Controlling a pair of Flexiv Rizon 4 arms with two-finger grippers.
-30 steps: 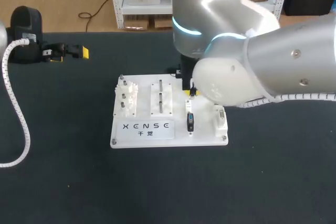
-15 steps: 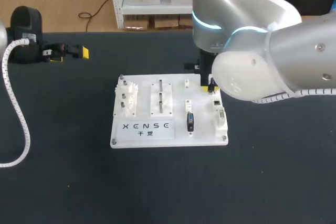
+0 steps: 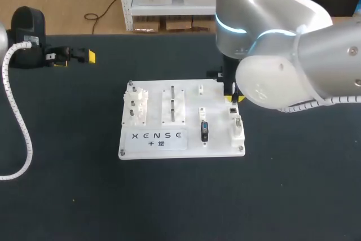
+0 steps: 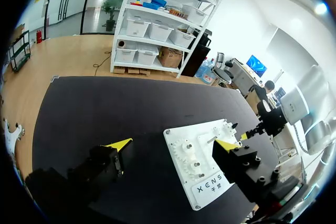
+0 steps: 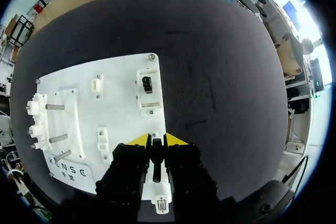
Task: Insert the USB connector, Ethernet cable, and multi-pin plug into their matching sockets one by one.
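Observation:
The white socket board [image 3: 217, 142] lies mid-table. A black connector [image 3: 204, 131] stands in its middle column. My right gripper [image 3: 230, 99] hangs over the board's right column near the far edge. In the right wrist view the right gripper [image 5: 156, 140] is shut on a thin black plug [image 5: 156, 153]. A white block with a dark socket [image 5: 147, 83] lies just ahead of the fingers, and another white socket block [image 5: 160, 203] shows under the gripper. My left gripper [image 3: 76, 56] is far off at the table's left, and in its own view the left gripper [image 4: 173, 144] is open and holds nothing.
A white block with metal pegs [image 3: 135, 107] and a slotted block [image 3: 173, 104] take up the board's left half. The left arm's white ribbed hose [image 3: 22, 134] curves along the table's left side. Dark table surface surrounds the board.
My right arm has moved rightward across the board, from the middle column to the right column, with its fingers still closed. The left arm has not moved.

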